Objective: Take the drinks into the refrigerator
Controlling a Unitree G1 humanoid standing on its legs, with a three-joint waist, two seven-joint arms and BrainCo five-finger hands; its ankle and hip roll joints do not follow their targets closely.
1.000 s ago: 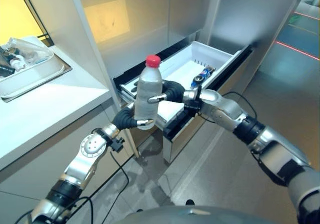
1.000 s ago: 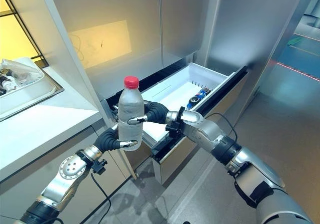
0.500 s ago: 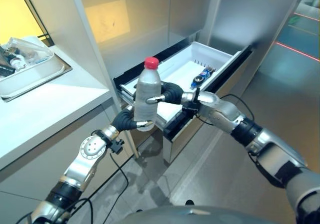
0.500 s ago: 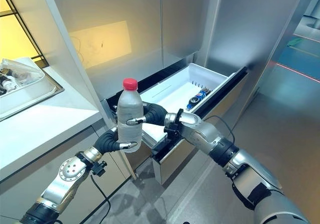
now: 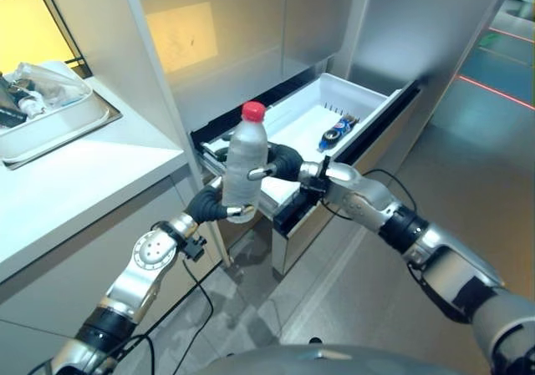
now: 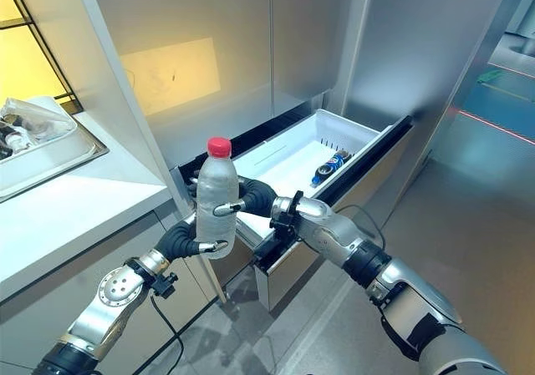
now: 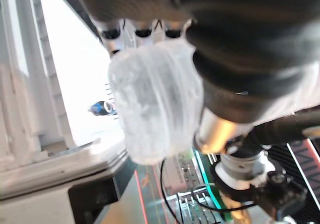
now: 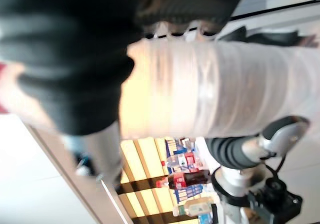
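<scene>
**Water bottle held by both hands in front of the open fridge drawer**

Left eye view: a clear ribbed plastic bottle point(image 5: 246, 162) with a red cap stands upright at the centre, gripped by both hands. The left hand point(image 5: 214, 204) curls round its base from 7 o'clock; the right hand point(image 5: 279, 163) wraps its middle from 3 o'clock. At 1 o'clock from the bottle the white plastic drawer point(image 5: 372, 106) stands pulled out of the steel-fronted refrigerator point(image 5: 393, 32), and one small dark bottle with a blue label point(image 5: 338, 128) lies on its side inside. At 10 o'clock a shallow grey tray point(image 5: 58, 129) on the white counter point(image 5: 92, 179) holds crumpled clear wrapping.

Right eye view: same scene; the small dark bottle lies toward the drawer's far end.

Left wrist view: dark-tipped fingers point(image 7: 143, 33) close over the bottle's rounded, frosted-looking base point(image 7: 150, 109), with the drawer beyond.

Right wrist view: the hand point(image 8: 75, 54) clasps the bottle's ridged body point(image 8: 220, 89).
</scene>
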